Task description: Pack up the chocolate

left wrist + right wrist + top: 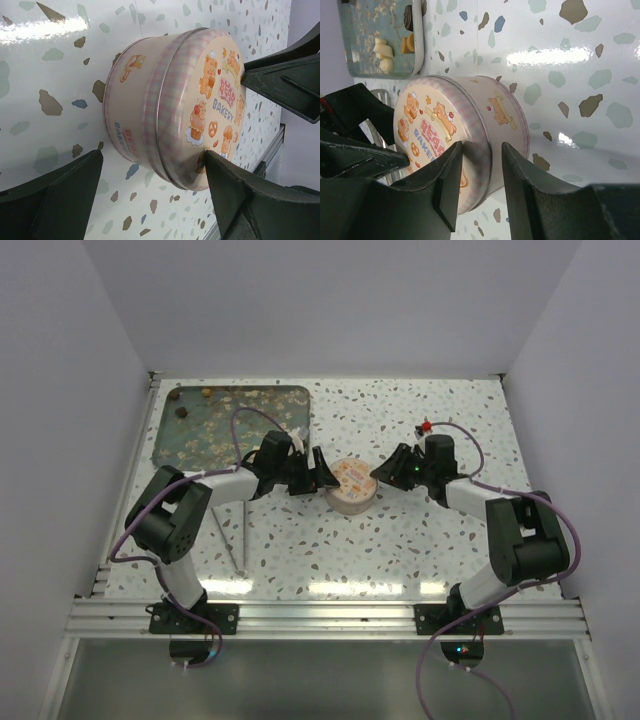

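Note:
The round bakery tin (pixel 352 485) stands mid-table with its lid on. It also shows in the left wrist view (pixel 170 105) and in the right wrist view (pixel 470 125). My left gripper (pixel 320 472) is wide open at its left side (pixel 152 155), and one finger (pixel 235 190) touches the lid's edge. My right gripper (pixel 386 473) is narrowly open at its right side (pixel 481 147), with one finger (pixel 445 180) over the lid top and the other beside the wall. Pale cream chocolate lumps (pixel 382 50) and a dark one (pixel 408 17) lie in the tray (pixel 170 440).
The dark green tray is at the back left, printed with a tan pattern, with a brown lump (pixel 183 410) near its far corner. Thin metal tongs (pixel 240 535) lie on the table by the left arm. White walls enclose the table on three sides.

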Controlling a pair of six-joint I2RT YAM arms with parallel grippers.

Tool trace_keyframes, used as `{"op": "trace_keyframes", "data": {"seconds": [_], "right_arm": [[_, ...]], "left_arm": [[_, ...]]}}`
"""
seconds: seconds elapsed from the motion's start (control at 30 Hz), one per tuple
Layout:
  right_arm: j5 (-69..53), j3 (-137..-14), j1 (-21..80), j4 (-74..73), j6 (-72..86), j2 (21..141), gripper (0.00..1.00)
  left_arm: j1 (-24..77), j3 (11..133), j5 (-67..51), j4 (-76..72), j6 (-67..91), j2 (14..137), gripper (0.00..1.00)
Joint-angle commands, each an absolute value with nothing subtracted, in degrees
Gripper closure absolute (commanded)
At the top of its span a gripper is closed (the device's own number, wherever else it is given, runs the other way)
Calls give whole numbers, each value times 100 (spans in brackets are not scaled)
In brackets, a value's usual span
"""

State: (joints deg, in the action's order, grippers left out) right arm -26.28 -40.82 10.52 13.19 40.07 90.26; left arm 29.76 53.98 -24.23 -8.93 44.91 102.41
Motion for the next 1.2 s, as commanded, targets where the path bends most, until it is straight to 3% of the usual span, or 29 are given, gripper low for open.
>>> {"op": "trace_keyframes", "data": {"seconds": [0.0, 1.17], "right_arm": [[-2338, -4254, 1081, 950, 3674, 8833, 60], [-1459, -4922, 1670, -123, 2628, 8833, 54]], "left_arm": [[2953, 5282, -2197, -703, 4500, 10169, 12], [2742, 5027, -2566, -615, 4913, 10942, 21]]}}
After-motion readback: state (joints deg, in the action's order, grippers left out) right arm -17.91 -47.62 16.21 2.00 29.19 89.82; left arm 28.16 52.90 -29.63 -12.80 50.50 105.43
